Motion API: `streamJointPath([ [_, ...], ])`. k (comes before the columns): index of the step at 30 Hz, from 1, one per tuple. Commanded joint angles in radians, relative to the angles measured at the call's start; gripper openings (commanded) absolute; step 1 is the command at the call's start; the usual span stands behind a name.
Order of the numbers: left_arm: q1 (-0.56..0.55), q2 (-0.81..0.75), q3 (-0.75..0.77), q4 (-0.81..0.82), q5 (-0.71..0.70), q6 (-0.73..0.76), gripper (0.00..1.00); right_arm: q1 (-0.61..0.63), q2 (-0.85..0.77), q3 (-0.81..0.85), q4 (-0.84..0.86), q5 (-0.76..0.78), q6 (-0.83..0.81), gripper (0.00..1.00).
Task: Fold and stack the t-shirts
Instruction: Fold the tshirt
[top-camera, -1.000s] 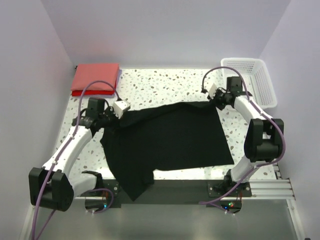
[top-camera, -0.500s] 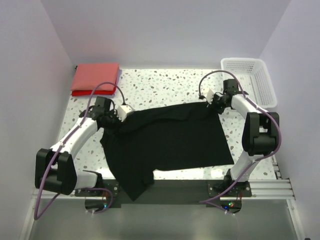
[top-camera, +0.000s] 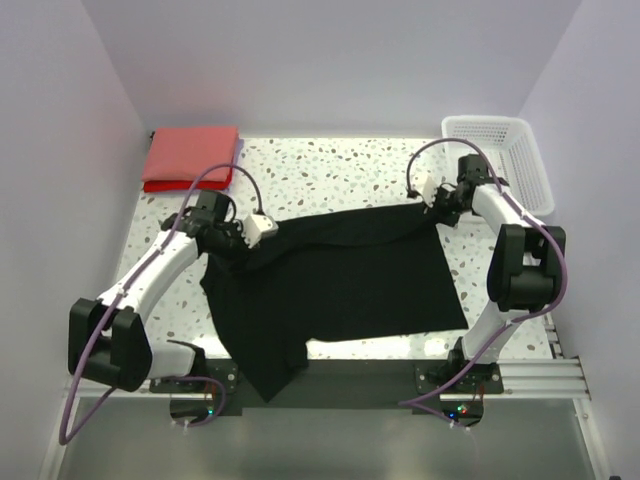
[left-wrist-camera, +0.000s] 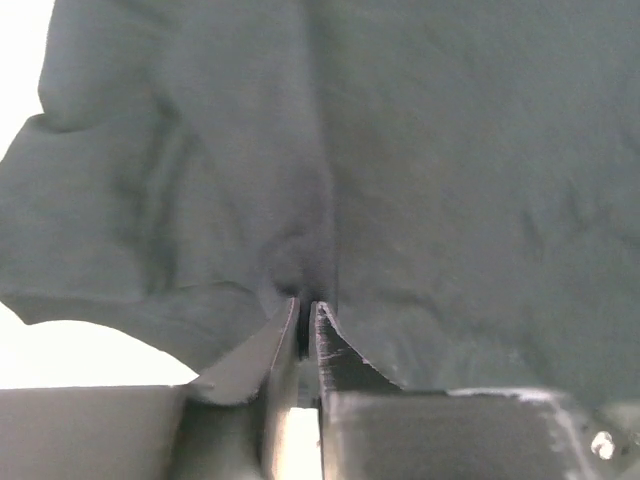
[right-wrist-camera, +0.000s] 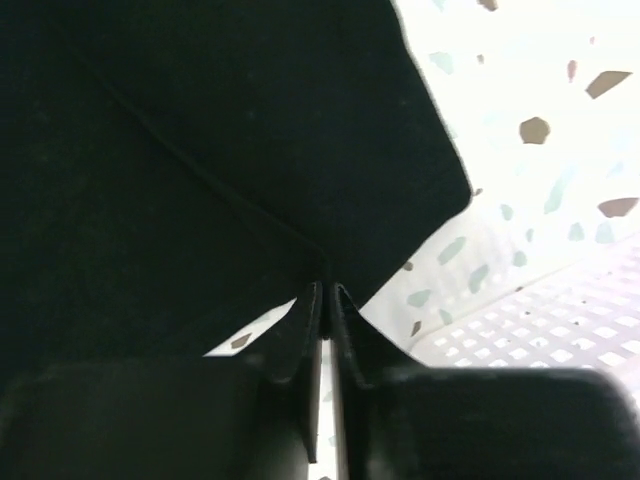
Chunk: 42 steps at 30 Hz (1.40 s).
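The black t-shirt (top-camera: 340, 275) lies spread over the middle of the speckled table (top-camera: 330, 170), its near part hanging over the front edge. My left gripper (top-camera: 238, 240) is shut on the shirt's far left edge; in the left wrist view (left-wrist-camera: 308, 305) cloth bunches between the closed jaws. My right gripper (top-camera: 432, 208) is shut on the shirt's far right corner, which shows pinched in the right wrist view (right-wrist-camera: 325, 285). Both hold the far edge slightly lifted. Folded coral-red t-shirts (top-camera: 190, 156) are stacked at the far left corner.
A white lattice basket (top-camera: 505, 160) stands at the far right corner; it also shows in the right wrist view (right-wrist-camera: 540, 320). White walls close in the table on three sides.
Both grippers have carried the shirt's far edge slightly: the left one moved right and a little nearer, the right one shifted right. The far edge is a little lower between them.
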Motion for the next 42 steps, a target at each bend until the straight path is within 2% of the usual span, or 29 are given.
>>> streamJointPath([
  [1,-0.029,-0.001,-0.02,-0.07,0.035,0.07,0.23,0.002,-0.02,-0.004,-0.076,-0.013,-0.07,0.14],
  [2,-0.021,0.002,-0.009,-0.093,0.043,0.07,0.36,0.002,-0.021,0.011,-0.105,-0.008,-0.09,0.22],
  [3,-0.001,0.007,0.023,-0.093,0.054,0.067,0.42,0.002,-0.023,0.021,-0.128,-0.01,-0.085,0.42],
  [4,0.087,0.025,0.046,-0.092,0.112,0.055,0.46,0.002,-0.028,0.03,-0.169,-0.01,-0.079,0.49],
  [6,0.198,0.079,0.163,-0.107,0.175,0.039,0.5,0.002,-0.054,0.059,-0.193,-0.022,-0.04,0.59],
  [7,0.297,0.16,0.214,-0.122,0.224,0.018,0.51,0.002,-0.064,0.07,-0.211,-0.032,-0.026,0.64],
  [8,0.339,0.198,0.301,-0.131,0.245,-0.008,0.55,0.005,-0.077,0.093,-0.216,-0.046,0.008,0.66],
  [9,0.374,0.232,0.334,-0.119,0.262,-0.042,0.56,0.008,-0.09,0.107,-0.219,-0.065,0.035,0.73],
  [10,0.399,0.287,0.357,-0.099,0.273,-0.12,0.56,0.011,-0.092,0.122,-0.214,-0.071,0.068,0.75],
  [12,0.436,0.349,0.4,-0.017,0.238,-0.204,0.56,0.034,-0.068,0.171,-0.207,-0.088,0.154,0.75],
  [15,0.476,0.435,0.439,0.101,0.191,-0.413,0.55,0.087,0.0,0.22,-0.123,-0.033,0.29,0.61],
  [19,0.487,0.556,0.514,0.18,0.192,-0.557,0.53,0.167,0.109,0.294,-0.075,0.053,0.393,0.49],
  [24,0.494,0.645,0.54,0.221,0.177,-0.702,0.51,0.203,0.233,0.357,-0.01,0.148,0.441,0.44],
  [29,0.553,0.69,0.505,0.218,0.215,-0.824,0.52,0.204,0.307,0.412,-0.023,0.19,0.445,0.41],
  [33,0.603,0.668,0.417,0.244,0.278,-0.852,0.53,0.206,0.325,0.41,-0.021,0.199,0.439,0.4],
  [37,0.606,0.67,0.365,0.26,0.345,-0.848,0.52,0.21,0.333,0.404,-0.029,0.199,0.438,0.38],
  [42,0.629,0.688,0.402,0.232,0.327,-0.722,0.44,0.27,0.212,0.433,-0.013,-0.04,0.532,0.44],
])
